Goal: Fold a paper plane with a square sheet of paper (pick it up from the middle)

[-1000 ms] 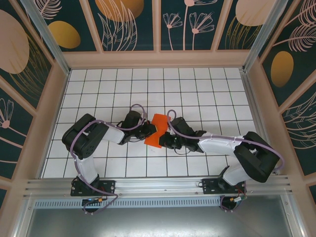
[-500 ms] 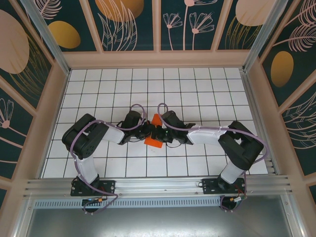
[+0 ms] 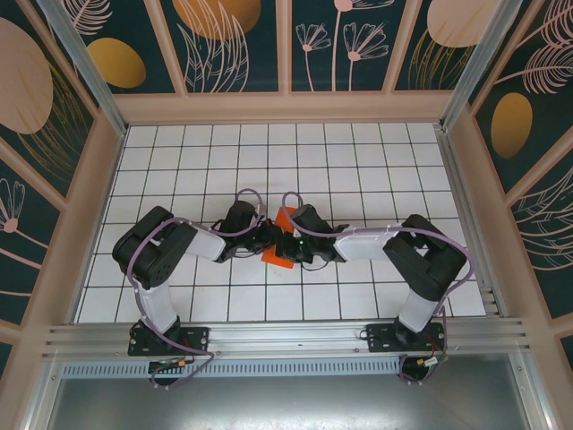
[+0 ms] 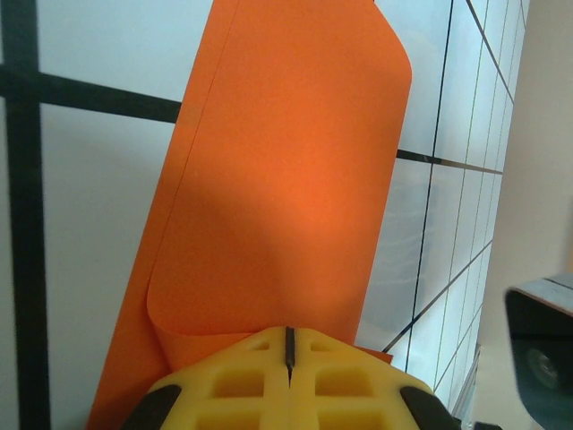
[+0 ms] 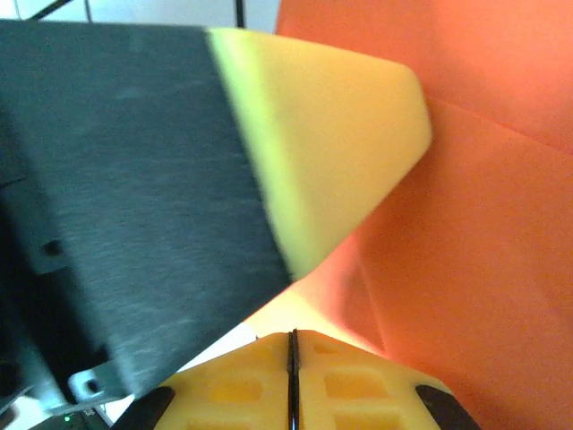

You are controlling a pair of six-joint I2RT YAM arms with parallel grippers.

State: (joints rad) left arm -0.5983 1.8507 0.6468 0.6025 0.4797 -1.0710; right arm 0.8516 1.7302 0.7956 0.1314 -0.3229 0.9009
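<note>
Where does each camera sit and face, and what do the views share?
Top external: above, behind the bases, looking down at the table; both arms, left gripper and right gripper together at the orange paper.
Left wrist: on the left arm, looking past its shut fingers at the paper.
Right wrist: on the right arm, past its slightly open fingers at the left gripper's finger and the paper.
Shared: the paper.

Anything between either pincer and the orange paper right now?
Nothing visible. The left pincer is shut and the right pincer slightly open, tips right at the orange paper. The only crowding: in the right wrist view the left pincer's finger lies just ahead, over the paper.
</note>
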